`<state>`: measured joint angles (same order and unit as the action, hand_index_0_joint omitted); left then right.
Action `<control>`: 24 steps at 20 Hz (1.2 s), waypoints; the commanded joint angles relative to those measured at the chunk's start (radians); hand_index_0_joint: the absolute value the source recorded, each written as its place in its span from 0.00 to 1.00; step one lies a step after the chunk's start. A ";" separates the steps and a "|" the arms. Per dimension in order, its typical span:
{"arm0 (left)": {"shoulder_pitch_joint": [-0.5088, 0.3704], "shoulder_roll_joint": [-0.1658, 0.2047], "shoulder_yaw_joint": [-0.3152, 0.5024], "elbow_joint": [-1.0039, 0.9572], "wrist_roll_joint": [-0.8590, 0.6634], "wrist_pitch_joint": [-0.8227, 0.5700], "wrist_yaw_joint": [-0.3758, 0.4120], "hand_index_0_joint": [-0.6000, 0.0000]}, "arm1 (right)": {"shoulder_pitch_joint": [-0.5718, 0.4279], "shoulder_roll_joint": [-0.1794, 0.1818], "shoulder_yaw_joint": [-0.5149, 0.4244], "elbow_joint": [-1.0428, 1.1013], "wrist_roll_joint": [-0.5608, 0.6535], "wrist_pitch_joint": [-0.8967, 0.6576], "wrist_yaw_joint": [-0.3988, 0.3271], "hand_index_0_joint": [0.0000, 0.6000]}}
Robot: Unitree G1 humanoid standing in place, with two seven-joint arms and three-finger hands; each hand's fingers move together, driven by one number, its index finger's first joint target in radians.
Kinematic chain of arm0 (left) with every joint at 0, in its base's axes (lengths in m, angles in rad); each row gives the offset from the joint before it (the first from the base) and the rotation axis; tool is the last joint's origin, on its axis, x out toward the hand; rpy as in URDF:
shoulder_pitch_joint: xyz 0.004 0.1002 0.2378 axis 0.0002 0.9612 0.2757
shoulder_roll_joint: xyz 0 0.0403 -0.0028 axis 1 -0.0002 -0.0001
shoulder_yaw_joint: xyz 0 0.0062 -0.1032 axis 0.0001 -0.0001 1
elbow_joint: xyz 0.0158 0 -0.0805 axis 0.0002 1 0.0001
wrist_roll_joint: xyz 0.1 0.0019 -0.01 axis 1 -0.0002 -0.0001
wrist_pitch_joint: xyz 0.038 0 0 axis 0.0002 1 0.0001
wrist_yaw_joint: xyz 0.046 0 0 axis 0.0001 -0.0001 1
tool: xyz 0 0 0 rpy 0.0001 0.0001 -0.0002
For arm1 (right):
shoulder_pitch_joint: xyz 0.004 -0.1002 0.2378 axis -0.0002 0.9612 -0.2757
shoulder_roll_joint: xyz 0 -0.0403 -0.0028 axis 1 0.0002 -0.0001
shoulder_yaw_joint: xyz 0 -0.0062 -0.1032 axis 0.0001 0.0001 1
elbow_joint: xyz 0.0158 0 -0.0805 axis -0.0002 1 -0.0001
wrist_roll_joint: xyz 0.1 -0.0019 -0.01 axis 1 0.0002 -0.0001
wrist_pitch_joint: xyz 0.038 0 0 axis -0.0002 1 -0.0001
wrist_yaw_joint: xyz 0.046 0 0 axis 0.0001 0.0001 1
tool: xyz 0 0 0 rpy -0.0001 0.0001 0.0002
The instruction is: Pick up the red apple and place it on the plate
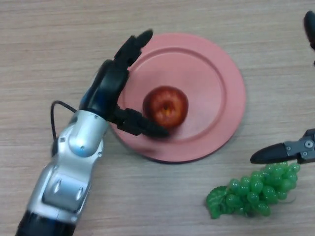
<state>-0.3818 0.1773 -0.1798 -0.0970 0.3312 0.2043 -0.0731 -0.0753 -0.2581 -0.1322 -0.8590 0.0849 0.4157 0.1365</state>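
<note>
Pale wood-grain laminate formed the tabletop (59, 49) that filled the head view from edge to edge. On it lay a round, shallow, salmon-pink plate (216, 69), and inside the plate's flat well, a little left of centre, a glossy red apple (166, 106) was seen resting with its stem hollow turned upward. The robot's left hand (112, 83) was spread loosely over the plate's left rim: its fingers (134, 45) were stretched out along the upper left edge of the plate and its thumb (142, 125) was laid across the lower left rim, its tip just beside the apple, while nothing was gripped by it. Part of the plate's left rim was hidden beneath this hand. Below and to the right of the plate, apart from it, a bunch of green plastic grapes (256, 189) was set on the table. Of the right hand (275, 153), only a dark tip and a grey link were caught at the right border just above the grapes, and another dark tip higher up that border, the remainder being cut off, so its state could not be made out.
</note>
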 commanded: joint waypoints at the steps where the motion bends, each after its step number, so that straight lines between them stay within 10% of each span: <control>1: 0.019 0.013 0.098 -0.226 0.025 -0.002 -0.026 1.00 | -0.050 -0.035 -0.059 -0.056 0.005 -0.096 -0.055 0.00; 8: 0.268 0.106 0.302 -0.675 -0.246 -0.010 -0.096 1.00 | -0.082 -0.028 0.010 -0.073 -0.013 -0.043 0.010 0.00; 11: 0.343 0.088 0.383 -0.693 -0.401 -0.015 -0.127 1.00 | -0.044 -0.015 0.015 -0.056 0.000 -0.092 0.012 0.00; 24: 0.381 0.094 0.449 -0.796 -0.618 0.171 -0.021 1.00 | 0.074 0.011 0.028 -0.064 0.001 -0.160 0.069 0.00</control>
<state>0.0109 0.2414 0.2125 -0.8320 -0.2827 0.4692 -0.1016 0.0118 -0.2314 -0.0676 -0.8667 0.0821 0.4147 0.2041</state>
